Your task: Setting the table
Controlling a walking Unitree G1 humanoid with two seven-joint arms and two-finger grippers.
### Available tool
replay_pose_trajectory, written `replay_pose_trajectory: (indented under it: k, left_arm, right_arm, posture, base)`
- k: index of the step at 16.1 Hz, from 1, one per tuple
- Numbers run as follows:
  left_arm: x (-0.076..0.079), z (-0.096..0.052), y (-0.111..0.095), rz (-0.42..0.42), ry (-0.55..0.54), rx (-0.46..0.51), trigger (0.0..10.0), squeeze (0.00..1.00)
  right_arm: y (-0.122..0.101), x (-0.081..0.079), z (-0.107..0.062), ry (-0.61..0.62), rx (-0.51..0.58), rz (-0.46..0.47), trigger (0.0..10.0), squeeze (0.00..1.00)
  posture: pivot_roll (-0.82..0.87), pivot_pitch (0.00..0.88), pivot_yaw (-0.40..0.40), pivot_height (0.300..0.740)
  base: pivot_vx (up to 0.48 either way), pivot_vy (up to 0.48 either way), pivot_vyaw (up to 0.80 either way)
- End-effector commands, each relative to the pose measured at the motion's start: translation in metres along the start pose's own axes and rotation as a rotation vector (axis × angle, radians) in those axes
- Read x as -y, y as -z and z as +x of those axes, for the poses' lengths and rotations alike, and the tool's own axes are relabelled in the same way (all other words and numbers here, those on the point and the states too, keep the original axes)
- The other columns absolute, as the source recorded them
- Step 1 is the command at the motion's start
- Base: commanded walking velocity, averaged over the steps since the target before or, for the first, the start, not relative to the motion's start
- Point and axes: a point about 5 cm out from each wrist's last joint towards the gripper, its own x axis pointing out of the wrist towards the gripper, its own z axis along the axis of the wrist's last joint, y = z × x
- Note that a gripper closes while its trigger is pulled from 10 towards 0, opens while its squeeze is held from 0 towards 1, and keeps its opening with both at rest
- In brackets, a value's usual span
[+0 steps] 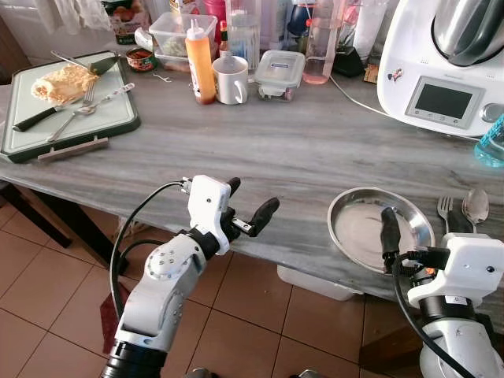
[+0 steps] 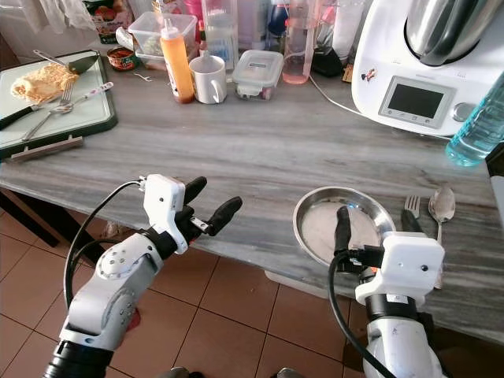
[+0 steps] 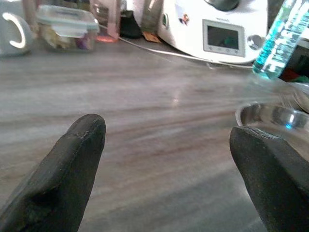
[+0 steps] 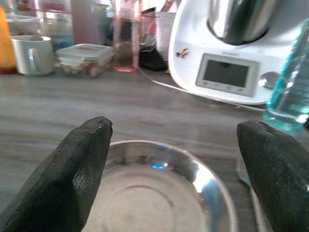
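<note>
A round steel plate (image 1: 356,224) lies near the front edge of the grey wooden table (image 1: 276,150), on the right. A fork (image 1: 445,208) and a spoon (image 1: 475,205) lie just to its right. My right gripper (image 2: 376,227) is open over the plate's near rim, one finger (image 1: 390,228) above the plate and the other by the fork. In the right wrist view the plate (image 4: 154,193) sits between the spread fingers (image 4: 72,169). My left gripper (image 1: 250,201) is open and empty at the table's front edge, left of the plate.
A green board (image 1: 24,118) with food and cutlery sits far left. An orange sauce bottle (image 1: 200,63), white mug (image 1: 231,79) and lidded box (image 1: 279,75) stand at the back. A white kitchen machine (image 1: 441,71) and blue bottle (image 1: 492,142) stand far right.
</note>
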Motion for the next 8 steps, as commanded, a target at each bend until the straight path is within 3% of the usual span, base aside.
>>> replay_pose_trajectory:
  k: [1, 4, 8]
  left_arm:
    - [-0.005, -0.0002, -0.003, 0.023, -0.037, 0.013, 10.0, 0.0]
    - [-0.0124, -0.0018, -0.0048, 0.071, -0.12, 0.021, 10.0, 0.0]
    - [-0.0107, -0.0017, -0.0016, 0.07, -0.11, 0.016, 10.0, 0.0]
  right_arm:
    - [-0.0104, 0.0055, -0.0021, 0.042, 0.048, -0.022, 10.0, 0.0]
    - [-0.0129, 0.0097, -0.0038, 0.083, 0.059, -0.038, 10.0, 0.0]
    - [-0.0091, 0.0052, -0.0051, 0.082, 0.046, -0.035, 10.0, 0.0]
  posture:
    - [-0.02, 0.116, 0.005, 0.714]
    - [-0.02, 0.12, 0.002, 0.714]
    - [-0.02, 0.126, 0.004, 0.714]
  base:
    - [0.0, 0.0, 0.0]
    - [0.0, 0.0, 0.0]
    - [0.0, 0.0, 0.0]
